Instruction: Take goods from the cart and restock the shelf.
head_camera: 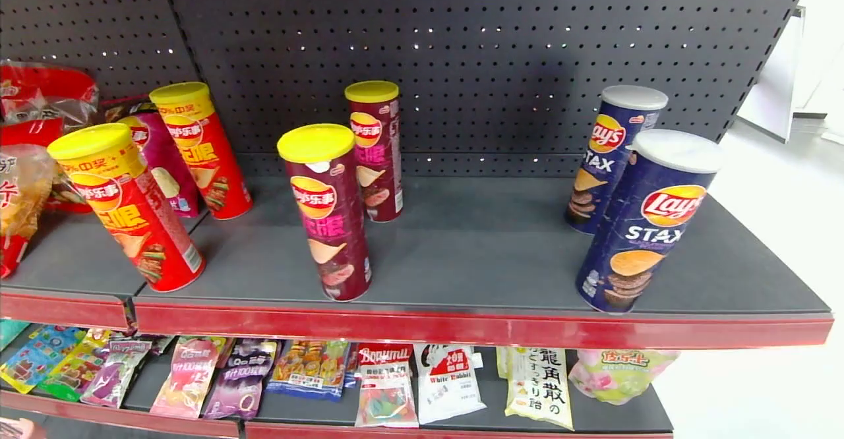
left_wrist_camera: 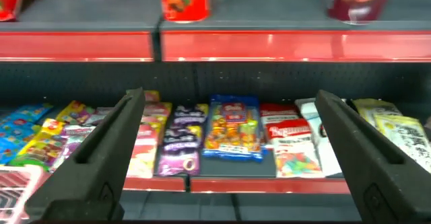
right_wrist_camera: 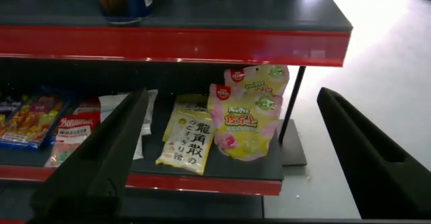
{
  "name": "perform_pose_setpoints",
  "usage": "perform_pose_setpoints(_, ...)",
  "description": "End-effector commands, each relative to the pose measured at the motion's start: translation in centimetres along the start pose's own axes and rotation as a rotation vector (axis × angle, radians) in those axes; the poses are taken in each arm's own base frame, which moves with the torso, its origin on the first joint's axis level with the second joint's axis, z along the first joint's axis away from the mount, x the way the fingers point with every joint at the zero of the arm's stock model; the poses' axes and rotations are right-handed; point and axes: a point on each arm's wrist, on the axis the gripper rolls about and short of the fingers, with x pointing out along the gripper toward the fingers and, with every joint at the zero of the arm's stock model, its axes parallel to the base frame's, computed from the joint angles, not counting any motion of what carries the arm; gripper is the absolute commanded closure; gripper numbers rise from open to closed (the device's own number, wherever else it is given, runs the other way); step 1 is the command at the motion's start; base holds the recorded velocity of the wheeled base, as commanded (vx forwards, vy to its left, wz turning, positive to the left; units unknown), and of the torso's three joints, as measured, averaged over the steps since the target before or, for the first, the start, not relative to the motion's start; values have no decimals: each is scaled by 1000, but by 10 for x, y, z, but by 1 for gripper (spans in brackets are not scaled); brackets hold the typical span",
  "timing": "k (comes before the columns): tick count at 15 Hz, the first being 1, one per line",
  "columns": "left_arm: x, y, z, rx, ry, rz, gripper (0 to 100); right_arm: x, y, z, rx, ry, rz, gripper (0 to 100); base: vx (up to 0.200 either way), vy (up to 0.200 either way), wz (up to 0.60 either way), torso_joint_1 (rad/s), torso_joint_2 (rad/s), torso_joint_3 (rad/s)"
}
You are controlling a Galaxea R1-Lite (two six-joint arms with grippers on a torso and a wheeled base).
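Head view had chip cans (head_camera: 328,211) upright on the upper shelf (head_camera: 475,248), 2 blue cans (head_camera: 643,221) at right, bare shelf left of them. They looked light, stiff, slick, tippy; best gripped mid-body. Left hand (left_wrist_camera: 229,96) and right hand (right_wrist_camera: 234,93) hung open, empty, facing candy bags (left_wrist_camera: 232,126) on the lower shelf (left_wrist_camera: 232,167); red lip (head_camera: 461,327) could snag.

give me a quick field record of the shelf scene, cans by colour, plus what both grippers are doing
upper shelf: chip cans standing in colour groups
red chip cans: two, yellow lids, left end
maroon chip cans: two, yellow lids, middle
blue chip cans: two, white lids, right end
candy packets: lying along the lower shelf
left gripper: jaws open, empty, facing the lower shelf
right gripper: jaws open, empty, facing the lower shelf
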Motion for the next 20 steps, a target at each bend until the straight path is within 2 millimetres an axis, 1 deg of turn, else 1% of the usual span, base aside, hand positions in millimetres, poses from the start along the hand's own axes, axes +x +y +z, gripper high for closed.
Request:
perform_pose_setpoints(1, 0, 0, 0, 0, -1, 0, 0, 0, 0, 0, 0, 0, 1, 0, 0, 200, 0, 2, 2, 12)
perform_pose_setpoints(7, 0, 0, 0, 0, -1, -2, 0, 0, 0, 0, 0, -1, 1, 0, 0, 200, 0, 4, 2, 0)
perform_pose_setpoints(11, 0, 0, 0, 0, -1, 0, 0, 0, 0, 0, 0, -1, 1, 0, 0, 0, 0, 0, 0, 0)
perform_pose_setpoints(14, 0, 0, 0, 0, -1, -2, 0, 0, 0, 0, -2, -1, 1, 0, 200, 0, 0, -6, -1, 2)
perform_pose_setpoints(20, 0, 0, 0, 0, -1, 0, 0, 0, 0, 0, -2, -1, 1, 0, 0, 0, 0, 0, 0, 0)
